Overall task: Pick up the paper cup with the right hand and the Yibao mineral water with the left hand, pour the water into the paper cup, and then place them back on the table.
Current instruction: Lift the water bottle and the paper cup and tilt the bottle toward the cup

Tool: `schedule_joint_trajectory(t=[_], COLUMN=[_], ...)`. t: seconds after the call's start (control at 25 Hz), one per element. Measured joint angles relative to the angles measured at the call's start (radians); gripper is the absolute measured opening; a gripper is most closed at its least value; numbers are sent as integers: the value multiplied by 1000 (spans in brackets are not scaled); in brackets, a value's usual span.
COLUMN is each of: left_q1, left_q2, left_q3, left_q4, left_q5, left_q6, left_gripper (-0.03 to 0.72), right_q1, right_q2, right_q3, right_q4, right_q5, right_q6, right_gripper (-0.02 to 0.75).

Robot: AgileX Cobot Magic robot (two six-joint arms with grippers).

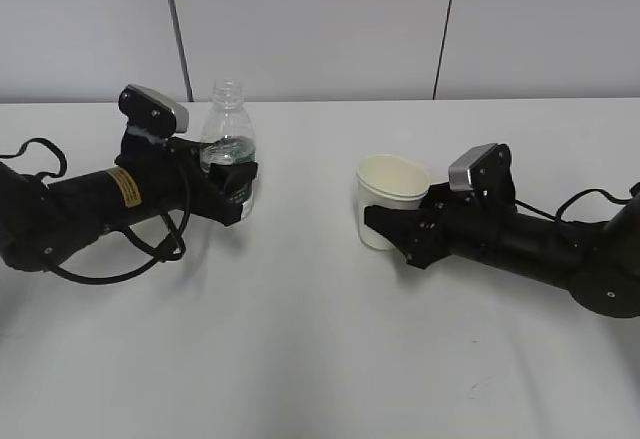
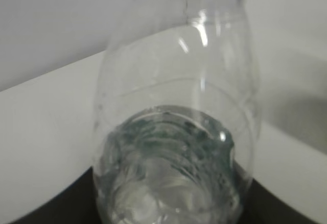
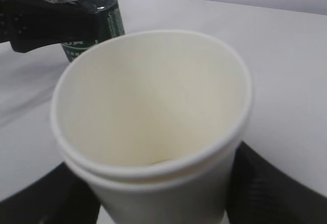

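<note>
With both vessels upright on the white table [image 1: 320, 359], my left hand [image 1: 236, 181] clamps the Yibao mineral water [image 1: 229, 137] at far left, my right hand [image 1: 388, 227] grips the empty paper cup [image 1: 390, 199] at right; lifting, pouring and setting down remain.

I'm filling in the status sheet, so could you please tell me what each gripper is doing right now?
Left gripper: closed around the Yibao mineral water, at its label.
Right gripper: closed around the paper cup, which stands upright.
</note>
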Motion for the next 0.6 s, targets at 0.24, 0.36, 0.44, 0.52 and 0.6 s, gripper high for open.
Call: schedule_joint_trajectory(t=[0.24,0.36,0.44,0.52,0.6], left_q1=[0,0,0,0,0], left_q2=[-71,-108,-133,-160,-181], left_q3=[0,0,2,2,2], left_q4=[55,73,82,98,117], left_q5=[132,192,243,279,315], left_q6=[33,48,73,84,94], left_gripper=[341,341,341,340,340], right_q1=[67,105,120,128,132], right_q2=[-14,-39,-49,-51,-51], right_q3=[-41,-52,-68,-86,-111], right_q4=[-82,-101,-108,-121,-146], right_q5=[50,72,86,97,106], right_q6=[60,71,95,124,164], right_gripper=[500,500,500,500,500])
